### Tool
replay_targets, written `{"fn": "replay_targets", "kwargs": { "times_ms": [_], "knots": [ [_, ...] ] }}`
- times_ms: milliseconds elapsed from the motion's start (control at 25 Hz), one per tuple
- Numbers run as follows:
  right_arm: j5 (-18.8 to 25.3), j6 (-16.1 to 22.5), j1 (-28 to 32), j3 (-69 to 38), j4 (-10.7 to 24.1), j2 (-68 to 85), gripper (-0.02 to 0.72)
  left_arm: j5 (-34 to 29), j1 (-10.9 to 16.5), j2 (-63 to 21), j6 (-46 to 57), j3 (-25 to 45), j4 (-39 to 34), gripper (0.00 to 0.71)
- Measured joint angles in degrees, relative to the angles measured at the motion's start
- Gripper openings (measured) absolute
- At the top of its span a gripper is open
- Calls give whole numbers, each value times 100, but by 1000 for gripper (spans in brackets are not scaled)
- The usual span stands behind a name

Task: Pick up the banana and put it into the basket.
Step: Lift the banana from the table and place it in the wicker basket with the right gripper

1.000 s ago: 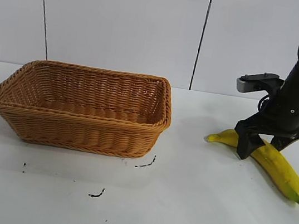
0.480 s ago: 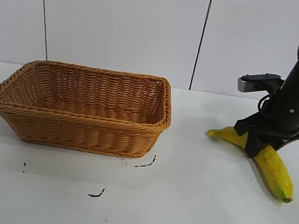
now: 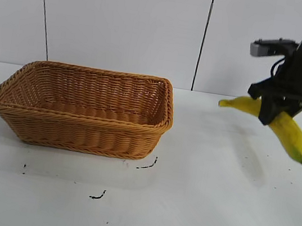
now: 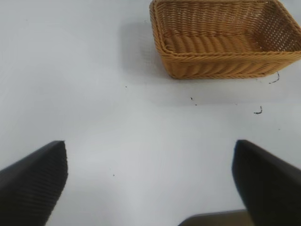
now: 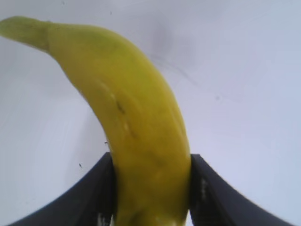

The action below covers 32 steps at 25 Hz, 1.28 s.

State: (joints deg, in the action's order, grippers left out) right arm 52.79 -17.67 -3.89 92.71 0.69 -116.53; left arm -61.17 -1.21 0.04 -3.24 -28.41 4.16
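Right gripper [image 3: 274, 111]: black, two-fingered, at the right of the exterior view, raised above the white table [image 3: 199, 205]; its fingers were clamped on either side of the banana, near the fruit's middle.
Banana: long, gently curved yellow banana [image 3: 290, 135], held in the air clear of the table, tilted, its stem end pointing toward the basket and its dark-tipped end hanging lower at the far right; its faint shadow lay on the table beneath.
Banana, right wrist view: yellow body [image 5: 136, 136] filled the space between the two black fingers [image 5: 91, 188], touching both.
Basket: rectangular tan-orange woven wicker basket with flared sides and braided rim [image 3: 82, 117], standing on the table at the left, well apart from the banana; nothing lay inside it.
Left gripper [image 4: 150, 183]: only its two dark fingertips [image 4: 33, 181] showed in the left wrist view, set wide apart above bare table, holding nothing; the basket [image 4: 221, 61] sat farther off.
Table marks: small black scuffs [image 3: 146, 165] just in front of the basket.
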Motion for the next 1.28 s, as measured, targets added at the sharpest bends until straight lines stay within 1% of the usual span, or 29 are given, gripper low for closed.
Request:
{"fn": "replay_targets", "kwargs": {
  "times_ms": [80, 160, 240, 360, 640, 720, 800, 880, 1000, 1160, 1280],
  "knots": [
    [491, 0, 0, 439, -69, 35, 307, 0, 0, 0, 0, 0, 0, 690],
    [882, 0, -5, 850, -69, 35, 307, 0, 0, 0, 0, 0, 0, 690],
    [1134, -49, -34, 1118, -69, 35, 307, 0, 0, 0, 0, 0, 0, 690],
    [1248, -88, -182, 1410, -69, 15, 307, 0, 0, 0, 0, 0, 0, 690],
    [1271, -210, -663, 2435, -69, -568, 307, 0, 0, 0, 0, 0, 0, 690],
    [1271, -333, -858, 2802, -69, -751, 307, 0, 0, 0, 0, 0, 0, 690],
    [1260, -547, -1085, 3116, -69, -915, 307, 0, 0, 0, 0, 0, 0, 690],
    [1190, -762, -1360, 3388, -69, -1033, 307, 0, 0, 0, 0, 0, 0, 690],
    [825, -1159, -1790, 3511, -69, -1152, 307, 0, 0, 0, 0, 0, 0, 690],
    [27, -1666, -2425, 3511, -69, -1183, 307, 0, 0, 0, 0, 0, 0, 690],
    [-532, -2116, -2866, 3524, -69, -1224, 307, 0, 0, 0, 0, 0, 0, 690]
  ]
}}
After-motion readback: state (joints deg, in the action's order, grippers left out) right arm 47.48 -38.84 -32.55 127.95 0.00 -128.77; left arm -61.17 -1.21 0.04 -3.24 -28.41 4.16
